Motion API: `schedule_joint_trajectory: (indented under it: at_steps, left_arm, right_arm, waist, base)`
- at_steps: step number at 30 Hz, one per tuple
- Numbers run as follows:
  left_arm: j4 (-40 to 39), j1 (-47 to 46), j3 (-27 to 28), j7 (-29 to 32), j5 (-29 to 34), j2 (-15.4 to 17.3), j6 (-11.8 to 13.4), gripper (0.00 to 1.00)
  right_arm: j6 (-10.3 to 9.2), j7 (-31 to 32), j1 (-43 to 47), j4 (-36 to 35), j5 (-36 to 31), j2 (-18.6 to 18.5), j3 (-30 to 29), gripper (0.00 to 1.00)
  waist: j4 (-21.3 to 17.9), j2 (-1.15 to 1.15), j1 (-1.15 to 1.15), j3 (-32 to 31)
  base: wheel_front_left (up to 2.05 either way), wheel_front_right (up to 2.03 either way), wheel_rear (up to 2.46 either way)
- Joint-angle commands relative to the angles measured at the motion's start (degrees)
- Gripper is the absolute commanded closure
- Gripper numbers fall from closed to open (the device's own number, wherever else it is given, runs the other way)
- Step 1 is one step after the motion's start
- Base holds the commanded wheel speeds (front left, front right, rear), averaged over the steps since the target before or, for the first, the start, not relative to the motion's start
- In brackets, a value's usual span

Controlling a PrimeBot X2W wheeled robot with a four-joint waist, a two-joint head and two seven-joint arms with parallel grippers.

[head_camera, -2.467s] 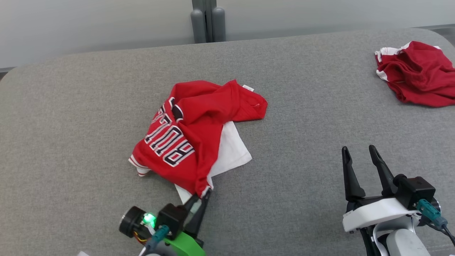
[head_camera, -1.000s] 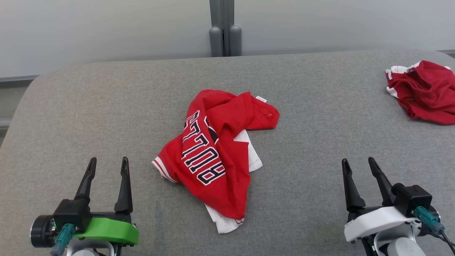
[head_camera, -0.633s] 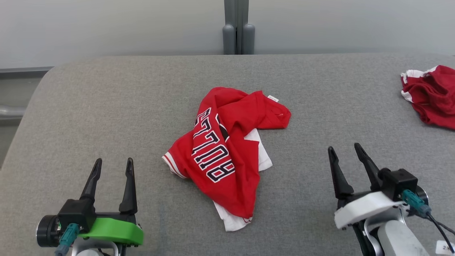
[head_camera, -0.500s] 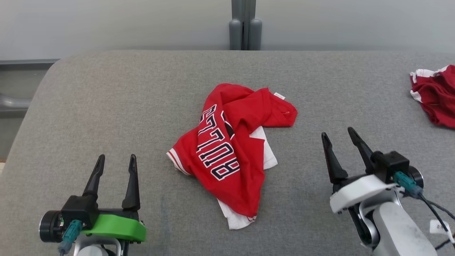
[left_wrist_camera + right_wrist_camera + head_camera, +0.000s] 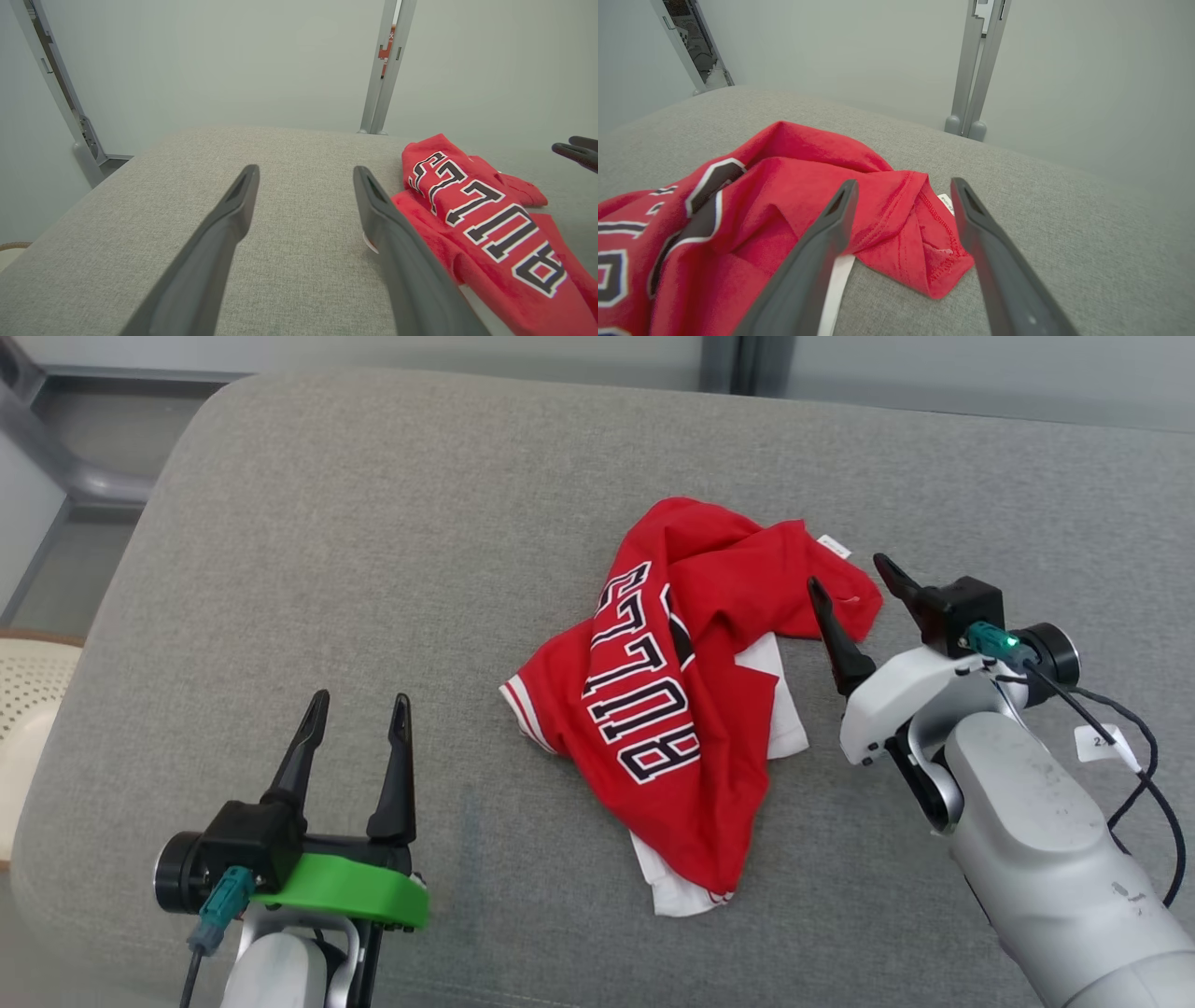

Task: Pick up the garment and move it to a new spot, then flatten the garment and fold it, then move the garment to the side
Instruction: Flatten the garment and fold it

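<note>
A crumpled red garment [image 5: 691, 709] with dark lettering and a white underside lies mid-table; it also shows as red cloth [image 5: 490, 219] in the left wrist view. My right gripper [image 5: 848, 571] stands open at the garment's far right corner. In the right wrist view its fingers [image 5: 903, 183] straddle a folded red hem [image 5: 924, 233] beside a small white label, and whether they touch it is unclear. My left gripper [image 5: 361, 698] is open and holds nothing, over bare table left of the garment. The space between its fingers [image 5: 306, 169] shows grey fabric.
The grey padded table [image 5: 373, 523] has a rounded left edge. A cream perforated object [image 5: 28, 681] sits beyond that edge. A metal post [image 5: 385, 70] rises behind the table's far side. The right gripper's fingertips [image 5: 574, 149] show in the left wrist view.
My left gripper let go of the garment's near hem and drew back to the left, open. The right gripper reached forward and left to the garment's far right corner. The head camera turned.
</note>
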Motion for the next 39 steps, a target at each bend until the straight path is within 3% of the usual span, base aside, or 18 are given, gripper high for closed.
schedule_joint_trajectory:
  at_steps: [1,12,13,14,15,21,27,39]
  left_arm:
    - [-0.01,-1.29,-0.61,0.00,-0.79,-0.02,0.54,0.00]
    - [-0.32,-3.32,-5.17,0.00,-3.85,-0.02,2.85,0.00]
    - [-0.34,-3.35,-5.31,0.00,-3.96,-0.02,2.98,0.00]
    - [-0.33,-3.33,-5.41,0.00,-4.05,-0.03,3.06,0.00]
    - [-0.30,-3.28,-5.45,0.00,-4.14,-0.03,3.11,0.00]
    - [-0.08,-2.39,-4.74,0.00,-3.86,-0.03,3.50,0.00]
    - [0.31,-1.18,-3.38,0.00,-2.97,0.00,3.34,0.00]
    - [1.26,1.60,-1.40,0.00,-1.38,0.02,2.31,0.00]
  right_arm:
    - [-0.10,-0.09,-1.96,2.20,0.32,0.04,0.58,0.00]
    - [-0.10,2.64,-10.42,19.91,2.39,0.69,2.81,0.00]
    - [-0.11,3.00,-10.56,20.88,2.81,0.89,3.05,0.09]
    - [-0.06,3.31,-10.55,21.89,3.18,1.07,3.50,0.62]
    - [-0.06,3.05,-10.43,22.38,3.64,1.20,3.87,0.99]
    - [-0.12,0.16,-10.71,23.21,6.12,-0.02,5.28,1.00]
    - [-0.12,-1.50,-9.12,19.24,7.29,-1.66,6.20,1.00]
    - [-0.11,-1.47,7.25,-1.19,6.03,-9.32,-3.82,1.00]
  waist:
    - [3.30,0.00,0.00,3.13]
    - [7.61,0.00,0.00,6.04]
    - [7.74,0.00,0.00,6.06]
    - [7.87,0.00,0.00,6.08]
    - [7.93,0.00,0.00,6.06]
    - [6.91,0.00,0.00,5.22]
    - [3.57,0.00,0.00,2.73]
    - [-3.60,0.00,0.00,-2.23]
  base:
    - [0.00,0.00,0.00]
    - [0.00,0.00,0.00]
    - [0.00,0.00,0.00]
    - [0.00,0.00,0.00]
    - [0.00,0.00,0.00]
    - [0.00,0.00,0.00]
    - [0.00,0.00,0.00]
    - [0.00,0.00,0.00]
